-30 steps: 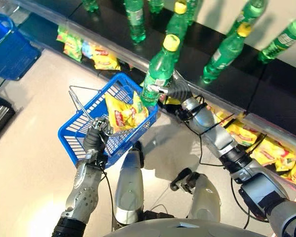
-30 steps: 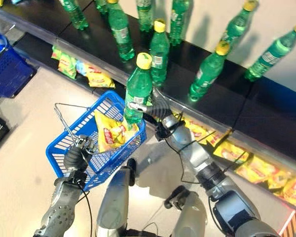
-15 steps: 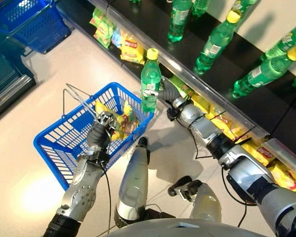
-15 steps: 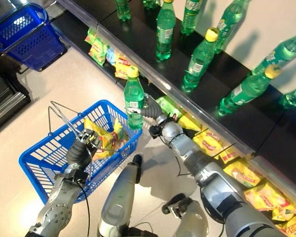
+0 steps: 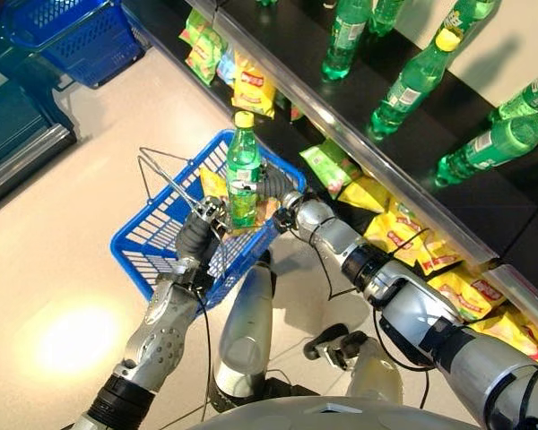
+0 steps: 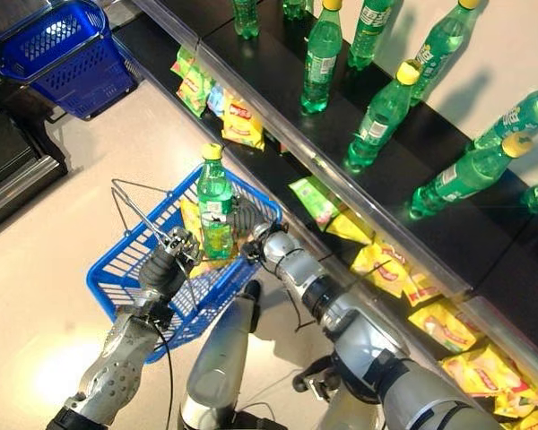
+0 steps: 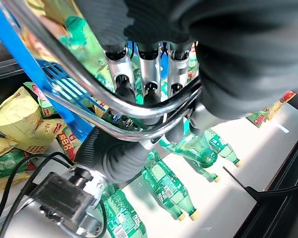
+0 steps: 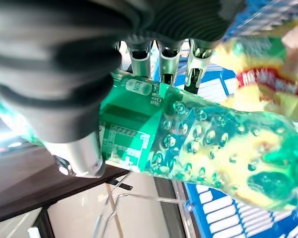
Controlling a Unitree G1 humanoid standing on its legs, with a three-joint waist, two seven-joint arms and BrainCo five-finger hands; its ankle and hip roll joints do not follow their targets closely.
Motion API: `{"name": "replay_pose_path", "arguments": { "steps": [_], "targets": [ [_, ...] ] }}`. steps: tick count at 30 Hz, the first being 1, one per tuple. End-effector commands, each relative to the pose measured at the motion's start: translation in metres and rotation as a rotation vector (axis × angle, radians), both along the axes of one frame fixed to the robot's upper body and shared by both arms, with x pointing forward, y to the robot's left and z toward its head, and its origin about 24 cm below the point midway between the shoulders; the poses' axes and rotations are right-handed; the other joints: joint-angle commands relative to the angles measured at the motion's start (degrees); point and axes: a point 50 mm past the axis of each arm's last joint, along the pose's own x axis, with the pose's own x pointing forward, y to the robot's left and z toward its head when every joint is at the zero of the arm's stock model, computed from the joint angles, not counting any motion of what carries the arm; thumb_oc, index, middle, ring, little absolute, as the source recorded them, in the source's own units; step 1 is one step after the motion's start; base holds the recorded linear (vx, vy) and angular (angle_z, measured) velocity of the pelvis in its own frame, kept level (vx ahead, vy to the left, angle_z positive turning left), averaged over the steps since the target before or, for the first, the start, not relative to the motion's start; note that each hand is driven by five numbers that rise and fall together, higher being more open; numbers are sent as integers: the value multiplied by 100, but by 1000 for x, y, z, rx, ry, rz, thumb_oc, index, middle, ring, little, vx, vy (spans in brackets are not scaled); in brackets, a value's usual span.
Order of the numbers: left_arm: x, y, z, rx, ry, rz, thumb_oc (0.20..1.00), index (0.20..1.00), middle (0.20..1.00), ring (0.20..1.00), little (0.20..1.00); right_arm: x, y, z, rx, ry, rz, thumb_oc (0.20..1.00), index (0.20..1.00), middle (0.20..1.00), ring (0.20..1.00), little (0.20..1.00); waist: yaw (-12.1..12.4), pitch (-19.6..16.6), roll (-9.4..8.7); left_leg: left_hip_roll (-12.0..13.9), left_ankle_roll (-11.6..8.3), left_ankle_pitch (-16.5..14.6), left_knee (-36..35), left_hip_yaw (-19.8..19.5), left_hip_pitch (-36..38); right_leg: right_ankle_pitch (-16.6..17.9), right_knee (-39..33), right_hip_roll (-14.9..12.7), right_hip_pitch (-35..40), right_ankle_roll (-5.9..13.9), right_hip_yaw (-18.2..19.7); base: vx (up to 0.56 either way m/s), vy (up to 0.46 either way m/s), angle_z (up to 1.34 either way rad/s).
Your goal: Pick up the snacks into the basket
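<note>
Left hand (image 5: 197, 240) at the near rim of the blue basket (image 5: 152, 244), fingers curled round its wire handles (image 7: 114, 106) — basket held off the pale floor (image 5: 63, 269), open floor on its left and near sides. Right hand (image 6: 251, 224) just past the basket's right rim, fingers and thumb wrapped round a green bottle with yellow cap (image 5: 243, 170); bottle upright, its base over the bags in the basket's right part, by the near rim. Yellow snack bags (image 5: 213, 184) lie in the basket under the bottle, touching it as far as can be seen. Basket's far corner close to the shelf edge (image 5: 278, 76), little room there. Lower shelf behind the edge holds more snack bags (image 5: 251, 88) — yellow and green ones, in a row running to the right (image 5: 403, 242). Upper dark shelf (image 6: 278, 54) carries green bottles (image 6: 321, 55) standing well apart. Second blue basket (image 6: 58, 49) on the floor at the far left, away from the hands.
</note>
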Motion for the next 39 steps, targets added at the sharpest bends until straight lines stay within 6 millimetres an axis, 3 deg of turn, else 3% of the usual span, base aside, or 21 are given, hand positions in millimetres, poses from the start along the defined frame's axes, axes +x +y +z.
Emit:
{"name": "replay_pose_path", "arguments": {
  "steps": [1, 5, 10, 16, 20, 26, 39],
  "targets": [
    [-4, -23, 59, -65, -321, -123, 200, 200, 200, 200, 200, -7, 43, 77, 216, -208, 148, 200, 200, 200, 200, 200, 8, -323, 199, 97, 61, -225, 83, 70, 132, 926, -271, 109, -171, 308, 169, 0, 0, 0],
    [-3, -25, 59, -68, -321, -133, 200, 200, 200, 200, 200, -9, 49, 75, 189, -208, 166, 200, 200, 200, 200, 200, -3, -316, 190, 101, 70, -221, 84, 71, 132, 936, -260, 103, -177, 308, 178, 0, 0, 0],
    [-8, -37, 70, -86, -367, -226, 200, 200, 200, 200, 200, -1, 57, 54, -158, -269, 182, 200, 200, 200, 200, 200, 57, -312, 196, 57, 72, -208, 80, 20, 68, 953, -266, 94, -215, 326, 156, 0, 0, 0],
    [-12, -56, 82, -125, -411, -356, 200, 200, 200, 200, 200, 13, 46, 33, -331, -207, 102, 200, 200, 200, 200, 200, 133, -291, 248, 8, 92, -180, 78, -66, 1, 974, -260, 104, -213, 342, 82, -13, -12, 9],
    [-12, -72, 90, -157, -431, -440, 200, 200, 200, 200, 200, 19, 32, 13, -367, -104, 38, 200, 200, 200, 200, 200, 199, -285, 309, -31, 103, -161, 79, -126, -38, 967, -249, 106, -212, 356, 40, -5, -11, 4],
    [-11, -90, 97, -193, -442, -514, 200, 200, 200, 200, 200, 20, 8, -19, -273, 105, -76, 200, 200, 200, 200, 200, 253, -273, 413, -93, 130, -153, 78, -203, -83, 973, -240, 88, -202, 379, -53, -1, -1, 13],
    [-12, -106, 103, -223, -448, -562, 200, 200, 200, 200, 200, 9, -7, -53, -255, 241, -109, 200, 200, 200, 200, 200, 287, -237, 503, -147, 136, -132, 72, -241, -152, 971, -228, 45, -240, 396, -87, -2, 6, 4]
  ]
}}
